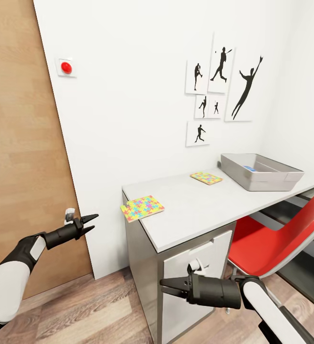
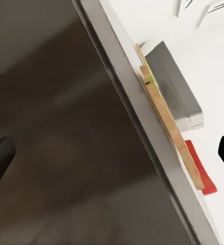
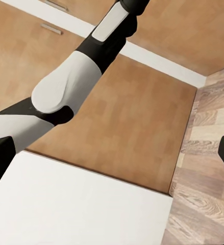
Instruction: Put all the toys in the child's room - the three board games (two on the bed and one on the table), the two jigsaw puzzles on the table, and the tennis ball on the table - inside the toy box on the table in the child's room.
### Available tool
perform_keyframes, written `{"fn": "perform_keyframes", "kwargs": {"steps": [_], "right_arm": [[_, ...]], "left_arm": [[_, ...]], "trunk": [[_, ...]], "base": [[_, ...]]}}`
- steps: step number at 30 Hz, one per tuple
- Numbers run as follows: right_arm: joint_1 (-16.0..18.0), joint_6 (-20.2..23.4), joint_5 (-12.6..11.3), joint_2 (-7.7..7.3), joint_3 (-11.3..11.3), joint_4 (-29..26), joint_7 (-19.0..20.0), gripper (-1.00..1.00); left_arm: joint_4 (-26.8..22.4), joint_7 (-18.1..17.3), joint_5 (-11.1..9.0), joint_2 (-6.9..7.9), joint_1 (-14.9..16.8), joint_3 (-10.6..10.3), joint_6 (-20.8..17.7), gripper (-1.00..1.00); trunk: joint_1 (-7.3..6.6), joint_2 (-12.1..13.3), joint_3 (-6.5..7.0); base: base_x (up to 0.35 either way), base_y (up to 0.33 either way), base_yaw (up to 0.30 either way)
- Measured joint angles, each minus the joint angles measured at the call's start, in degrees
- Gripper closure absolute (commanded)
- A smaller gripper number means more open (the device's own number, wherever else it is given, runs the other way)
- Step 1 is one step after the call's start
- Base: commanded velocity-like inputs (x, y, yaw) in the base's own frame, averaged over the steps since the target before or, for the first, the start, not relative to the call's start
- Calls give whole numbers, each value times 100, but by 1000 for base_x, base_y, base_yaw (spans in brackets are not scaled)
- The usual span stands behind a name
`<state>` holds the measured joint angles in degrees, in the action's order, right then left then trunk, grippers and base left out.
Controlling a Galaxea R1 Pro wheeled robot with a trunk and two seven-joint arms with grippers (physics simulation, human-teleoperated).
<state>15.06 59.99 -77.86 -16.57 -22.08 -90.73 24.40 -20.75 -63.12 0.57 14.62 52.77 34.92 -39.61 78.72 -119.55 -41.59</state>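
Left gripper (image 1: 91, 223) released, empty; right gripper (image 1: 167, 286) likewise.
Nearer jigsaw puzzle (image 1: 142, 208) overhangs the table (image 1: 190, 210) corner.

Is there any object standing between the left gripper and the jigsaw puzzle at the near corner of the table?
Nothing visible does. The left gripper hangs in open air beside the table, and the near jigsaw puzzle overhangs the table's corner towards it. The second puzzle and the toy box lie farther along.
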Motion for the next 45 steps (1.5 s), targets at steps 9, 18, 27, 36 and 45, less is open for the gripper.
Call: {"fn": "perform_keyframes", "kwargs": {"steps": [9,18,27,36,45], "right_arm": [[0,0,1,0,0,-8,28,-100],[0,0,0,-8,39,-8,24,-100],[0,0,1,-8,42,-8,24,-100],[0,0,-1,-4,42,-8,32,-100],[0,0,0,-1,42,-8,25,-100]], "left_arm": [[-4,17,11,-26,0,-19,11,-100],[-7,1,8,-24,0,-20,17,-100],[-4,-7,6,-20,0,-19,8,-100],[-4,-12,6,-20,2,-1,-6,-100],[-7,-18,1,-17,3,15,-13,-100]], "trunk": [[0,0,0],[0,0,0],[0,0,19],[0,0,92],[0,0,127]], "base": [[84,0,0],[10,0,0],[1,-60,0],[0,-22,-49],[0,-2,-20]]}}
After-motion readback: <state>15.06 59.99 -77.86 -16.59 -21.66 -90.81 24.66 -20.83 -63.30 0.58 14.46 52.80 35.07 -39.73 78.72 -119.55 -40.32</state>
